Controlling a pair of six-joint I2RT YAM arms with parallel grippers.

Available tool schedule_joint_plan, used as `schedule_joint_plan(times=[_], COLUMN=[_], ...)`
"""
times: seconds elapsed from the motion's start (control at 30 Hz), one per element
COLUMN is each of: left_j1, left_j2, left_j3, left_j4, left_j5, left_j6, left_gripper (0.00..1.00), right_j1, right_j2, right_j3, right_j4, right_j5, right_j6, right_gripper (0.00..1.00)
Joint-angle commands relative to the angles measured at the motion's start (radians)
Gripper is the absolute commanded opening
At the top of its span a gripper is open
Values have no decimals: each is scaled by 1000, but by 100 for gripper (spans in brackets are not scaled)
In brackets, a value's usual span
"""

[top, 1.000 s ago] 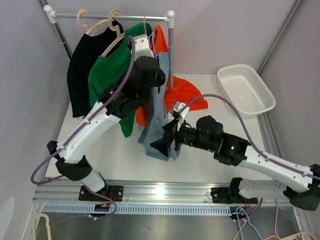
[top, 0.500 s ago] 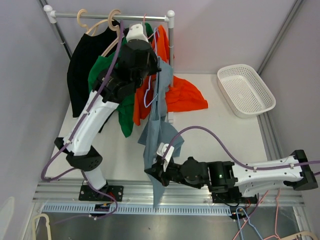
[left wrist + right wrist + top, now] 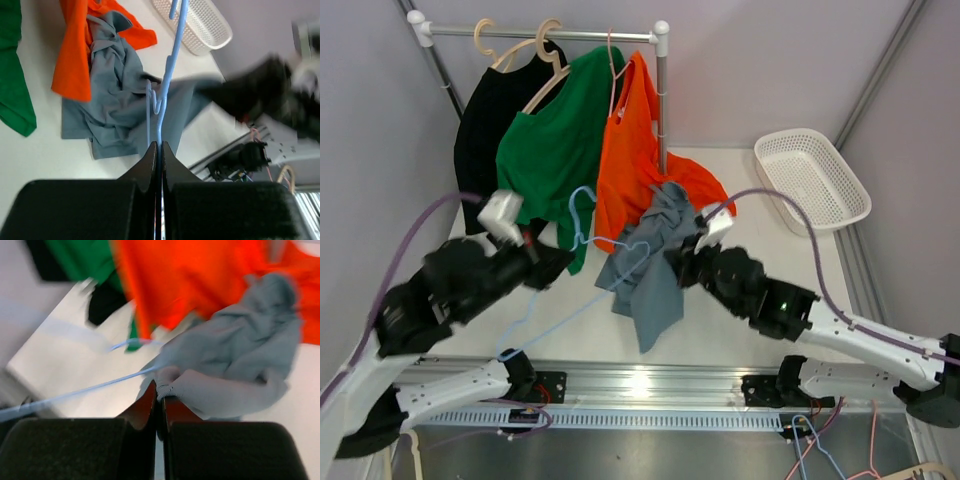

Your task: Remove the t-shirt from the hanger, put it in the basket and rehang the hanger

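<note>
The grey-blue t-shirt (image 3: 655, 285) lies bunched on the white table (image 3: 786, 269) in front of the rack. A light blue wire hanger (image 3: 573, 215) slants from the shirt toward the near left, one end against the cloth; whether it still passes through the shirt is unclear. My left gripper (image 3: 558, 262) is shut on the hanger's wire (image 3: 170, 65), which runs straight out between the jaws (image 3: 159, 146) over the t-shirt (image 3: 110, 80). My right gripper (image 3: 678, 258) is shut on a stitched edge of the t-shirt (image 3: 240, 360), pinched at the jaw tips (image 3: 161, 390). The hanger (image 3: 90, 390) crosses blurred to the left.
A clothes rack (image 3: 540, 32) at the back carries a black shirt (image 3: 480, 130), a green shirt (image 3: 555, 140) and an orange shirt (image 3: 630, 140) that trails onto the table. A white basket (image 3: 812, 180) stands at the back right. The rack's post (image 3: 662, 90) rises behind the t-shirt.
My left arm swung down from the rail to the near left, taking the hanger along. My right gripper closed on the t-shirt and moved back to mid-table; the shirt now lies bunched.
</note>
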Motion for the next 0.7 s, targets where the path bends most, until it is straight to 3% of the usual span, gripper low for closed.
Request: schedule_joint_plan(times=[0.0, 0.03, 0.1, 0.13, 0.23, 0.33, 0.37, 0.43, 0.47, 0.53, 0.6, 0.63, 0.67], left_j1=[-6, -6, -6, -6, -6, -6, -6, -6, -6, -6, -6, -6, -4], left_j2=[-257, -377, -474, -488, -470, -383, -347, -335, -330, -303, -246, -226, -206], left_j3=[-202, -224, -261, -265, -267, -275, -282, -334, -345, -368, -351, -315, -301], left_j4=[145, 171, 213, 222, 252, 268, 279, 355, 380, 411, 420, 419, 413], left_j5=[24, 30, 30, 25, 65, 109, 114, 128, 126, 110, 96, 87, 88], left_j6=[-32, 5, 97, 123, 175, 163, 154, 152, 154, 160, 171, 178, 192], left_gripper=[1, 0, 1, 1, 0, 0, 0, 0, 1, 1, 1, 0, 1], right_j1=[-150, -227, -331, -332, -434, -629, -730, -789, -815, -902, -1017, -1052, -1080], right_j2=[7, 19, 65, 81, 125, 236, 272, 344, 362, 441, 553, 661, 709], right_j3=[109, 132, 230, 230, 362, 593, 663, 788, 790, 782, 907, 1119, 1215], right_j4=[-142, -188, -364, -365, -341, -296, -218, -32, 272, 717, 796, 684, 645], right_j5=[15, 16, 27, 27, 16, -98, -163, -130, -134, -64, 32, 42, 24], right_j6=[101, 149, 192, 192, 97, -42, -111, -180, -228, -314, -307, -255, -218], right_gripper=[0, 0, 0, 0, 0, 0, 0, 0, 0, 0, 0, 0, 0])
